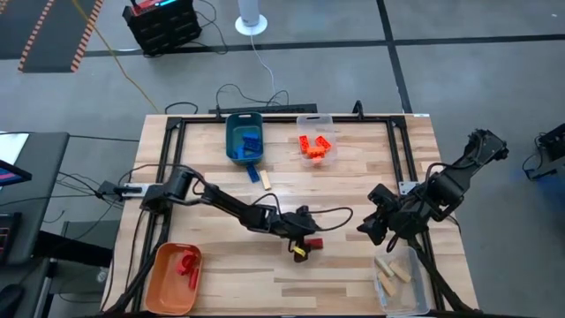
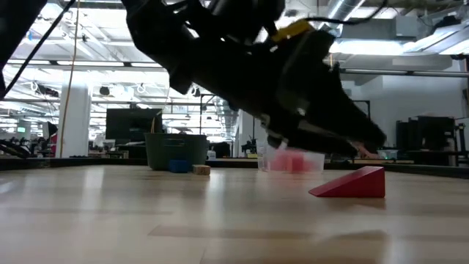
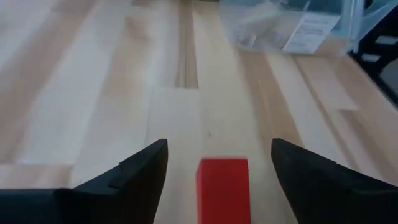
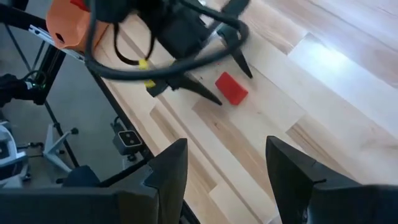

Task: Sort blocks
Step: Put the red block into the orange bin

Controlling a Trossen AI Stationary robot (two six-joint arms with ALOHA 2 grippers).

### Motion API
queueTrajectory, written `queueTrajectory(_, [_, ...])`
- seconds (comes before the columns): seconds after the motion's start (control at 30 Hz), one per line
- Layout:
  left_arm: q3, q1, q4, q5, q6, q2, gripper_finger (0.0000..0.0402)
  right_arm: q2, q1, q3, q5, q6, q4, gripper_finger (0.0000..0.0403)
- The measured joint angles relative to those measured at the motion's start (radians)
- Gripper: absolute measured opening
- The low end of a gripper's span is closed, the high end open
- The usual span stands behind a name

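Between the spread fingers of the left gripper [image 3: 221, 163] lies the red block [image 3: 223, 189], untouched, its long axis running along the gripper's reach.

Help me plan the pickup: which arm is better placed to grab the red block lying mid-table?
Left. The left gripper is open with the red block between its fingers; the right gripper waits farther off, near the table's right edge.

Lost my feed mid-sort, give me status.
Left end effector open, straddling red block on the table. Right end effector open, waiting at the table's right side. Nothing in the way.
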Motion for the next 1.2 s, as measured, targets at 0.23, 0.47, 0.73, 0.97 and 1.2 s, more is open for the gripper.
queueTrajectory(0.23, [0.097,-0.027,-0.080,-0.017,0.040,0.073,0.0314,0.000,0.001,0.000,0.000,0.000,0.026,0.0204])
queueTrajectory(0.47, [0.125,-0.037,-0.186,-0.082,0.098,0.074,0.0271,0.000,0.004,0.000,-0.001,-0.003,0.026,0.0204])
queueTrajectory(0.73, [0.128,-0.024,-0.291,-0.009,0.045,0.068,0.0123,0.000,0.003,0.000,0.000,-0.010,0.030,0.0204])
queueTrajectory(0.97, [0.124,0.002,-0.388,0.050,0.016,-0.029,0.0123,0.000,0.003,0.000,0.000,-0.034,0.029,0.0204])
queueTrajectory(1.2, [0.124,0.007,-0.748,0.066,-0.001,-0.313,0.0123,0.000,0.002,0.000,0.031,-0.115,0.007,0.0204])
